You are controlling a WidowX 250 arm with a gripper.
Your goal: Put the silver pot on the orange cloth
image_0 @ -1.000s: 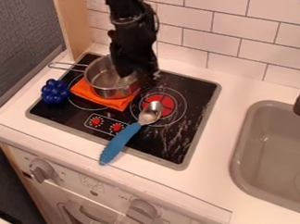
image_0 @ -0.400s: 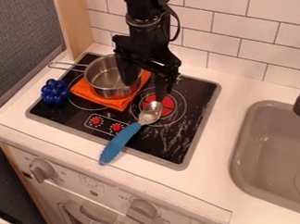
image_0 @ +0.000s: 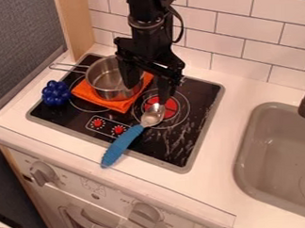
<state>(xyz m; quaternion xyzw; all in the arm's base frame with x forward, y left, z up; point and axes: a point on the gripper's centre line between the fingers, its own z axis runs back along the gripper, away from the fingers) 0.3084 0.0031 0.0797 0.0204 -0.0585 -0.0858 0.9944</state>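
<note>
The black gripper [image_0: 147, 91] hangs over the stove, open, one finger over the right part of the silver pot and the other right of the pot, above the red burner. The silver pot [image_0: 104, 81] stands upright on the orange cloth [image_0: 120, 105], its wire handle pointing to the upper left. Cloth shows along the pot's front and right sides; the rest of it lies hidden under the pot.
A blue grape-like toy [image_0: 55, 93] sits left of the cloth. A spoon with a blue handle [image_0: 122, 145] lies across the stove's front edge [image_0: 158, 164]. The grey sink [image_0: 243, 153] is at right, a tiled wall behind.
The gripper has shifted right from over the pot, and its two fingers now show spread apart. Pot and cloth have stayed in place.
</note>
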